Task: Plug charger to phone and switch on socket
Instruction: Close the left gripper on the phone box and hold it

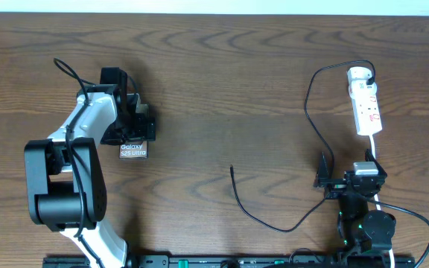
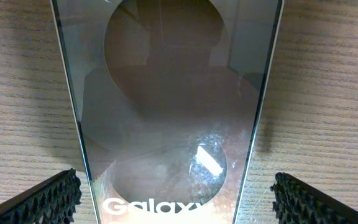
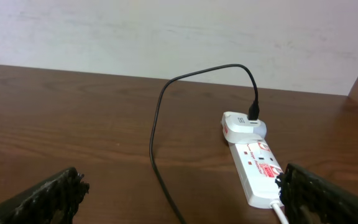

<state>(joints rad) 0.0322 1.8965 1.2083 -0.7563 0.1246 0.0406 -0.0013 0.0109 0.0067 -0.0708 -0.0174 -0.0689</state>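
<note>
The phone lies flat on the table at left; its glossy face with "Galaxy" lettering and a round circle fills the left wrist view. My left gripper is open right over the phone, one finger on each side. The thin black charger cable runs from a free tip at mid-table to a white plug in the white socket strip. My right gripper is open and empty, just short of the strip's near end.
The strip's white cord runs past my right arm's base. The charger cable loops across the wood in the right wrist view. A pale wall lies beyond the table's far edge.
</note>
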